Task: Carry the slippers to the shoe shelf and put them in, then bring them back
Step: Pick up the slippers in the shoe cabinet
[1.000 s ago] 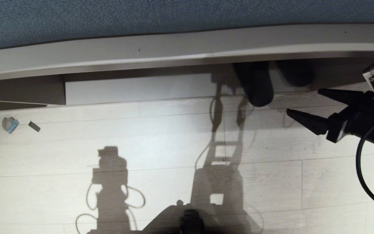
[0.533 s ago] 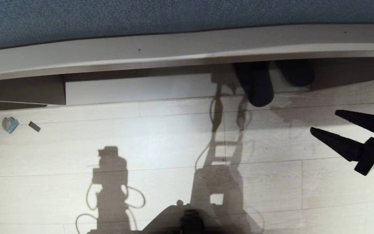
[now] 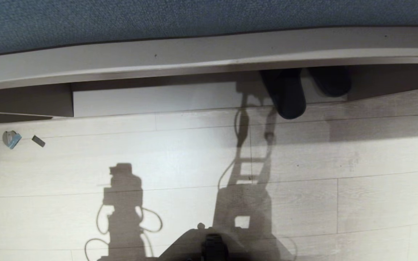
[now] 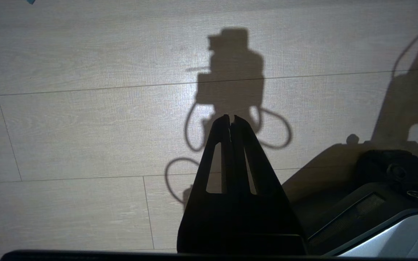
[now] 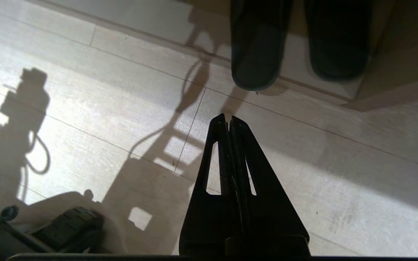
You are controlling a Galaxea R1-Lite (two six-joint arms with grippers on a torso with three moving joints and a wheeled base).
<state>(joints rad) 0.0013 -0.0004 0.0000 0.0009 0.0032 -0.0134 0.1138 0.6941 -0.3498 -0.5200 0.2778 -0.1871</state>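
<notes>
Slippers (image 3: 289, 96) side by side in the shoe shelf (image 3: 165, 98), at its right end, the left one's end poking out past the pale base board onto the floor (image 3: 180, 159); put-in step judged done, bring-back step not yet begun. Right gripper (image 5: 228, 121) clenched on nothing, over bare floor, apart from the pair; left gripper (image 4: 231, 121) likewise clenched, empty, parked by the base. Next move likely calls for spreading the right fingers, reaching to the protruding slipper, gripping its edge.

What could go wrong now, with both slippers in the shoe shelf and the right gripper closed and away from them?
1. The left slipper sticks out over the shoe shelf edge onto the floor; a passing arm or the base might knock it.
2. The right gripper is shut and empty, so it must reopen before regrasping.
</notes>
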